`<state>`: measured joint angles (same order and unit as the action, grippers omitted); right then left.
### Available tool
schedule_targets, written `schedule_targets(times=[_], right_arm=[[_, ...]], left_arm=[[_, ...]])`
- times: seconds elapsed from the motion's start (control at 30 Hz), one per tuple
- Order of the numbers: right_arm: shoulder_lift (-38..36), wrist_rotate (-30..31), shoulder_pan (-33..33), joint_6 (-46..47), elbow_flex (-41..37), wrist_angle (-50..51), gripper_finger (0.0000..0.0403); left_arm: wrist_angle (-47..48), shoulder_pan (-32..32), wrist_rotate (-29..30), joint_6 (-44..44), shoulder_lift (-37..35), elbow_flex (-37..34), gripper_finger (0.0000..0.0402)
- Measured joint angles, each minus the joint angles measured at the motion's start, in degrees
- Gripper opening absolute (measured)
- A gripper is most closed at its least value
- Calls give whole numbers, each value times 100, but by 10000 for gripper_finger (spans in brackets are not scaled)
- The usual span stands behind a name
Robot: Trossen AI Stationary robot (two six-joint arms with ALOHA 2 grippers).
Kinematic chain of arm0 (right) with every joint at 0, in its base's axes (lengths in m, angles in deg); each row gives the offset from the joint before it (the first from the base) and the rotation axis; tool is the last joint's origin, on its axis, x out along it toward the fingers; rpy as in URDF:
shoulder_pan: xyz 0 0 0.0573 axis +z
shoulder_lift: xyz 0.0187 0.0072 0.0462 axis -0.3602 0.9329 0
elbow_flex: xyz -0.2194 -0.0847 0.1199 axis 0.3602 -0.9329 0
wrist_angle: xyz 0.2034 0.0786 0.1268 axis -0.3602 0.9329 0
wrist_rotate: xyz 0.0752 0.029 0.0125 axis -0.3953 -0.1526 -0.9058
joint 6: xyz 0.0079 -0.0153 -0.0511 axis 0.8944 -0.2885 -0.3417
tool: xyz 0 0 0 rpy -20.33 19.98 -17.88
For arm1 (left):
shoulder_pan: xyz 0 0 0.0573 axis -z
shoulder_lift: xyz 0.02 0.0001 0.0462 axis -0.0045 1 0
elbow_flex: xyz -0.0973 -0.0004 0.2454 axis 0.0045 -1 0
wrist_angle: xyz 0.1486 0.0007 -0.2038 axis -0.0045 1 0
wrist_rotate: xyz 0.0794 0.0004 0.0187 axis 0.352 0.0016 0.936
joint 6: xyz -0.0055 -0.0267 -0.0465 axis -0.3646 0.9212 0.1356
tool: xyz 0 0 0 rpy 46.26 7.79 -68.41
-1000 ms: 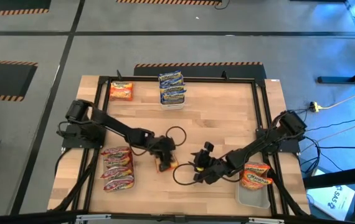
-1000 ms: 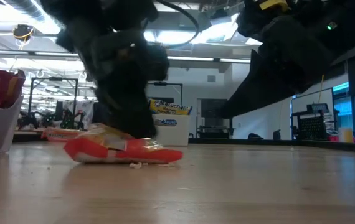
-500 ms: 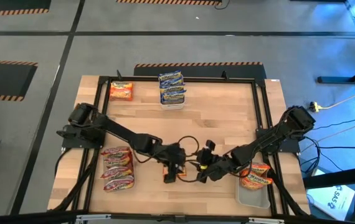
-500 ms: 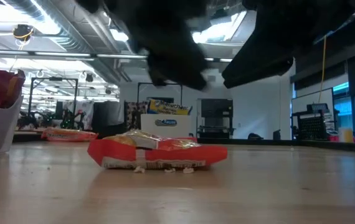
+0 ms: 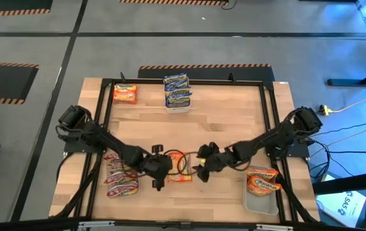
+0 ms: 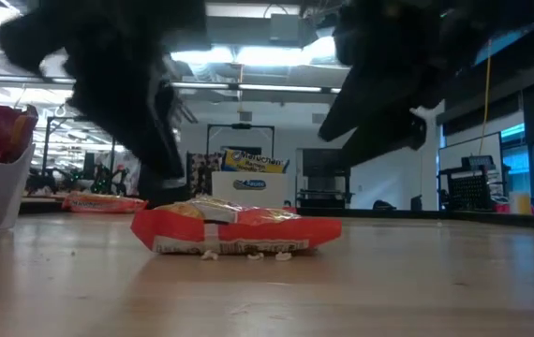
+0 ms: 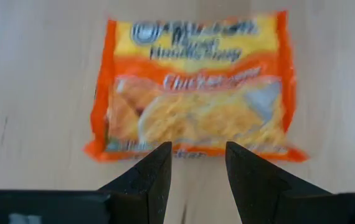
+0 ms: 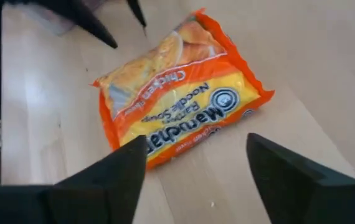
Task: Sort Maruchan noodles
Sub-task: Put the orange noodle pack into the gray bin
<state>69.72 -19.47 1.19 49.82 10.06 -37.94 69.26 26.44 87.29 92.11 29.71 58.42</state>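
orange noodle packet (image 5: 180,169) lies flat between spread left tool (image 5: 160,174) and spread right tool (image 5: 198,169).

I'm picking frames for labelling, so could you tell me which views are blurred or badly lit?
Left wrist view: the orange packet is motion-blurred, its print smeared. Right wrist view: packet print readable. Low view: both arms are dark backlit silhouettes against ceiling lights; the packet is sharp. High view: evenly lit, sharp.

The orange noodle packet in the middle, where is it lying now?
In the high view, the orange noodle packet lies flat on the table's near middle, between the left gripper and the right gripper.
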Motion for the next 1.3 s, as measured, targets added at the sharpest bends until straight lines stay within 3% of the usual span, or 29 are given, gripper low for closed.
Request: schedule_targets(times=[0.23,0.47,0.7,1.13,1.3], right_arm=[[447,-577,-332,529,-4,-296,311],[1006,-1017,-369,906,1,-1041,316],[1165,-1007,-378,1124,2,-1188,317],[1219,-1096,-402,1995,9,-1322,317],[1577,-1346,-493,2425,21,-1808,317]], left_arm=[[-1420,58,3,16,-1,-841,144],[-2303,34,-5,103,-1,-1491,144],[-3139,-62,-8,366,-10,-2087,144],[-3818,-52,-95,407,-5,-2344,144],[-3884,-24,-161,416,-1,-2344,144]])
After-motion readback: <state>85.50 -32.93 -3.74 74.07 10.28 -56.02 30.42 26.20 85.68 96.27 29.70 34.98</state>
